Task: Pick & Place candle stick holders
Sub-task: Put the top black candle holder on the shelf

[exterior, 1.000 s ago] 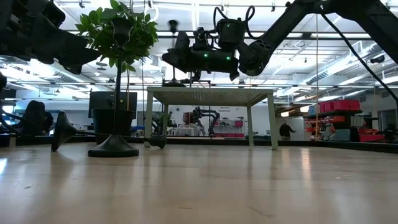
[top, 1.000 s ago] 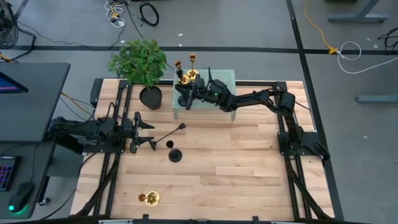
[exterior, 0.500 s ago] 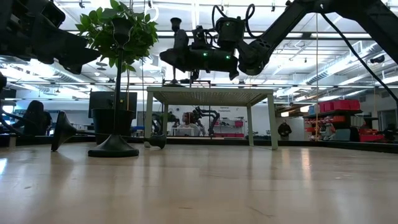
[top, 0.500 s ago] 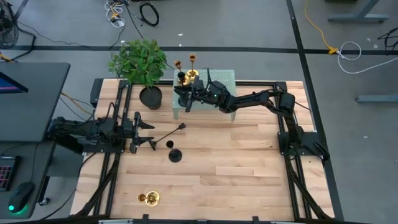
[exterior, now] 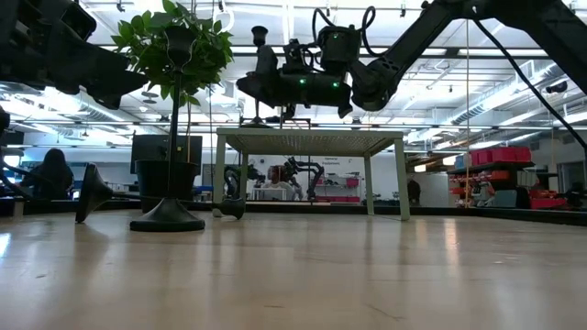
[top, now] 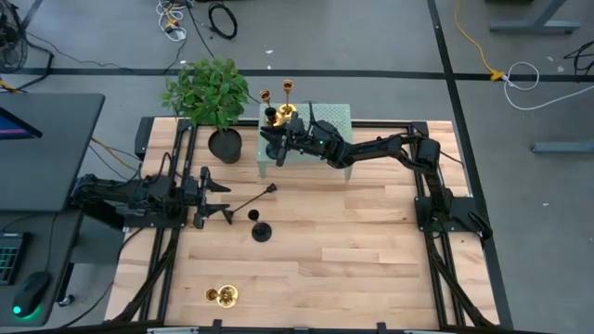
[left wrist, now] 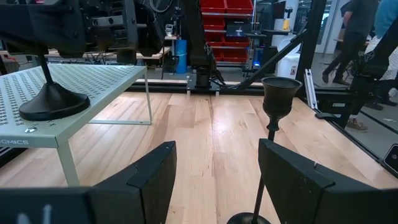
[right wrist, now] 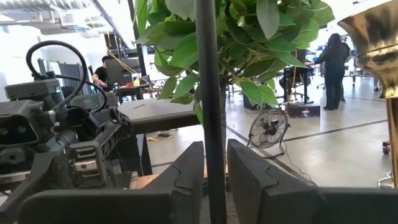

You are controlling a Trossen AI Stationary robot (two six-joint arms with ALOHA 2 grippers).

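Note:
A black candle stick holder [top: 275, 139] stands by its round base [left wrist: 53, 101] on the pale green perforated stand [top: 320, 125]. My right gripper [right wrist: 214, 180] reaches level from the table's right, slightly open, one finger close on each side of the thin stem [right wrist: 208, 93]. Two gold holders [top: 282, 111] stand at the stand's far left corner. Another black holder [top: 262, 232] stands on the table, a third [top: 255, 199] lies on its side, and a gold one [top: 223, 295] stands near the front edge. My left gripper [top: 221, 197] waits open at the table's left. My right gripper's fingers [right wrist: 180, 180] flank the black holder's stem [right wrist: 212, 149] level from the table's right, across the upright stem. Only slivers of gap show, so I cannot tell whether they touch it. The holder stands upright with its base on the stand.
A black plant pot [top: 225, 145] with green leaves [top: 209, 91] stands left of the stand, close to my right gripper. Black frame rails [top: 167, 269] run along the table's left and right sides. Bare wood lies between the stand and the front edge.
In the low view the black holder at my right gripper has shifted only slightly: its cup was already high beside the gripper. Both arms have stayed in place.

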